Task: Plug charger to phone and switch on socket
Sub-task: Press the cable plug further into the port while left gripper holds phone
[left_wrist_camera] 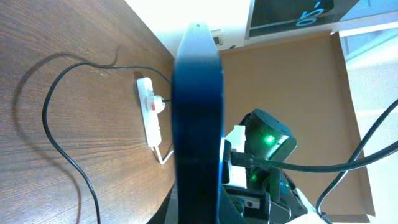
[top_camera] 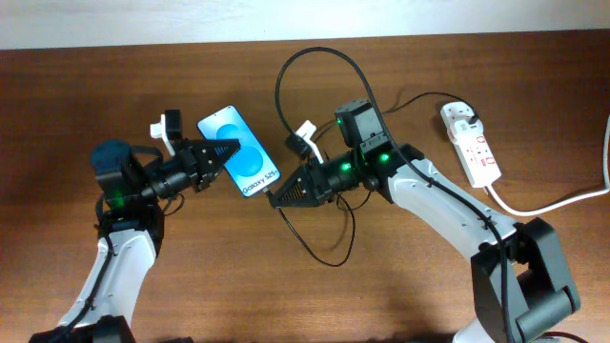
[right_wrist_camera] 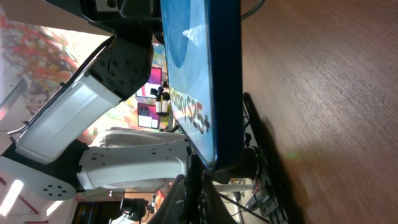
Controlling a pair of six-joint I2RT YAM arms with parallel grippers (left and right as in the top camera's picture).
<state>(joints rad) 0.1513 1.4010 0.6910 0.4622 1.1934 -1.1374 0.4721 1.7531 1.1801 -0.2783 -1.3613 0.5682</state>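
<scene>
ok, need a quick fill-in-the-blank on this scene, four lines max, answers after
1. The left gripper is shut on the ___.
2. That thing's screen text reads ___ S25.
3. The charger has a cable that is ___ in colour.
4. In the overhead view the socket lies toward the ___ end of the table.

Missing words: phone; Galaxy; black; right

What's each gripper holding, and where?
Left gripper clamps the phone by its long side edge; right gripper apparently pinches the charger near its connector tip.
</scene>
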